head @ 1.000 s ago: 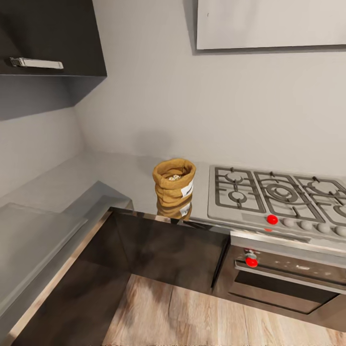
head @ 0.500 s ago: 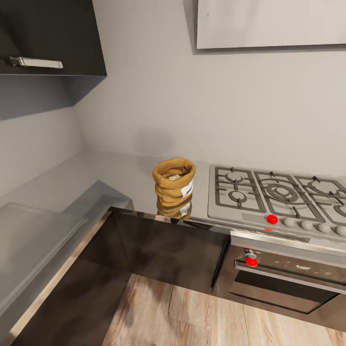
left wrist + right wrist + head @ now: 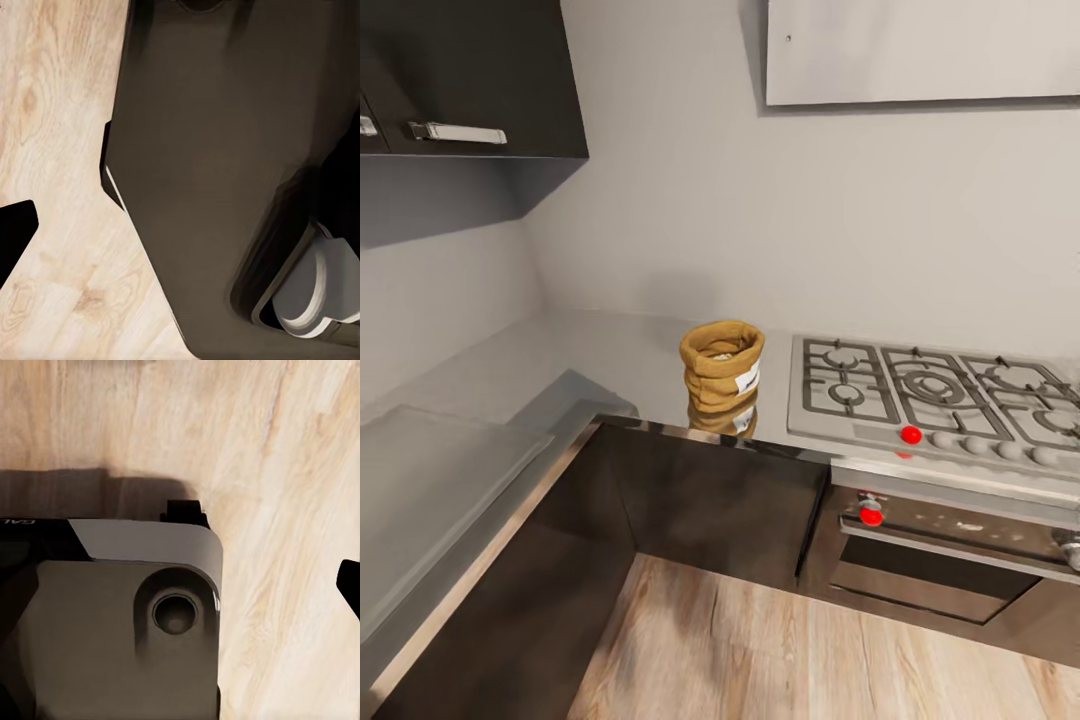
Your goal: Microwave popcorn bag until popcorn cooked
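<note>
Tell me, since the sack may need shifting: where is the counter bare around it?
Bare countertop runs from the popcorn sack toward the corner and along the side wall. Crowded side: the hob begins close beside the sack.

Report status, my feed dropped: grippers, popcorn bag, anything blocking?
Gripper state: cannot tell. Popcorn bag upright on countertop, beside hob, untouched. Nothing around it blocking.
</note>
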Motion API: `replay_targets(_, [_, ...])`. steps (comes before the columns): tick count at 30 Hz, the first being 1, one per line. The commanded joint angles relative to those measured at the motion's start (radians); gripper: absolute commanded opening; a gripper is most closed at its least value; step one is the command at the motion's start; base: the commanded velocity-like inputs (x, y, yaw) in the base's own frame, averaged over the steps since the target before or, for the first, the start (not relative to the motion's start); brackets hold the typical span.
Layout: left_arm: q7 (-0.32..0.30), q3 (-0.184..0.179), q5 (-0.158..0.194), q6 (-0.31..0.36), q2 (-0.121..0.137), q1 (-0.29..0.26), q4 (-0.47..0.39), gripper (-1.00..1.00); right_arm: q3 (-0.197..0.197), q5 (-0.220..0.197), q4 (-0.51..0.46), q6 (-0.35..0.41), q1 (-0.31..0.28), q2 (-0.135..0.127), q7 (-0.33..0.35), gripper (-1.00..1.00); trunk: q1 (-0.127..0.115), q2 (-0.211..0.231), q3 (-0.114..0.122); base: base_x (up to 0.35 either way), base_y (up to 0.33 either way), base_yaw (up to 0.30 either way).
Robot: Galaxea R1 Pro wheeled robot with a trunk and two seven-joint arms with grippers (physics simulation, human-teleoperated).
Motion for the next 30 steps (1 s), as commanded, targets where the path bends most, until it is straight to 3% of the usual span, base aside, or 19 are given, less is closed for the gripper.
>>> replay_targets(1, [0.001, 0.003, 0.003, -0.001, -0.001, 0.000, -0.001, 1.00, -0.003, 0.015, -0.005, 0.005, -0.001, 0.001, 0.000, 1.00, 0.000, 0.000, -0.001, -0.028, 0.000, 0.000])
replay_targets(2, [0.001, 0.003, 0.003, -0.001, -0.001, 0.000, -0.001, 1.00, 0.003, 0.020, -0.011, 0.010, -0.001, 0.004, 0.001, 1.00, 0.000, 0.000, -0.001, -0.018, 0.000, 0.000])
replay_targets(3, [0.001, 0.003, 0.003, -0.001, 0.000, 0.000, -0.001, 1.00, 0.108, 0.042, -0.088, 0.069, -0.001, 0.016, 0.003, 1.00, 0.000, 0.000, -0.001, -0.009, 0.000, 0.000])
replay_targets(4, [0.001, 0.003, 0.003, -0.001, 0.000, 0.000, -0.001, 1.00, 0.137, 0.049, -0.123, 0.116, -0.001, 0.026, 0.003, 1.00, 0.000, 0.000, -0.001, -0.006, 0.000, 0.000])
replay_targets(5, [0.001, 0.003, 0.003, -0.001, 0.000, 0.000, -0.001, 1.00, 0.187, 0.054, -0.343, 0.350, -0.001, 0.042, 0.044, 1.00, 0.000, 0.000, -0.001, 0.000, 0.000, 0.000])
replay_targets(8, [0.001, 0.003, 0.003, -0.001, -0.001, 0.000, -0.001, 1.00, 0.194, 0.053, -0.529, 0.516, -0.001, 0.046, 0.112, 1.00, 0.000, 0.000, -0.001, 0.000, 0.000, 0.000])
replay_targets(9, [0.001, 0.003, 0.003, -0.001, -0.001, 0.000, -0.001, 1.00, 0.195, 0.053, -0.556, 0.537, -0.001, 0.047, 0.119, 1.00, 0.000, 0.000, -0.001, 0.000, 0.000, 0.000])
replay_targets(15, [0.001, 0.003, 0.003, -0.001, -0.001, 0.000, -0.001, 1.00, 0.200, 0.053, -0.728, 0.678, -0.001, 0.116, 0.136, 1.00, 0.000, 0.000, -0.001, 0.000, 0.000, 0.000])
replay_targets(17, [0.001, 0.003, 0.003, -0.001, 0.000, 0.000, -0.001, 1.00, 0.219, 0.053, -0.822, 0.751, -0.001, 0.152, 0.145, 1.00, 0.000, 0.000, -0.001, 0.000, 0.000, 0.000])
replay_targets(19, [0.001, 0.003, 0.003, -0.001, 0.000, 0.000, -0.001, 1.00, 0.265, 0.053, -0.974, 0.860, -0.001, 0.180, 0.149, 1.00, 0.000, 0.000, -0.001, 0.000, 0.000, 0.000])
replay_targets(22, [0.001, 0.003, 0.003, -0.001, -0.001, 0.000, -0.001, 1.00, 0.329, 0.052, -1.172, 1.002, -0.007, 0.180, 0.151, 1.00, 0.000, 0.000, -0.001, 0.000, 0.000, 0.000])
replay_targets(23, [0.001, 0.003, 0.003, -0.001, -0.001, 0.000, -0.001, 1.00, 0.352, 0.052, -1.244, 1.058, -0.019, 0.180, 0.152, 1.00, 0.000, 0.000, -0.001, 0.000, 0.000, 0.000])
replay_targets(25, [0.001, 0.003, 0.003, -0.001, -0.001, 0.000, -0.001, 1.00, 0.374, 0.051, -1.320, 1.058, -0.076, 0.180, 0.153, 1.00, 0.000, 0.000, -0.001, 0.000, 0.000, 0.000])
replay_targets(27, [0.001, 0.003, 0.003, -0.001, -0.001, 0.000, -0.001, 1.00, 0.382, 0.049, -1.348, 1.058, -0.177, 0.180, 0.153, 1.00, 0.000, 0.000, -0.001, 0.000, 0.000, 0.000])
replay_targets(30, [0.001, 0.003, 0.003, -0.001, -0.001, 0.000, -0.001, 1.00, 0.384, 0.048, -1.355, 1.058, -0.271, 0.180, 0.155, 1.00, 0.000, 0.000, -0.001, 0.000, 0.000, 0.000])
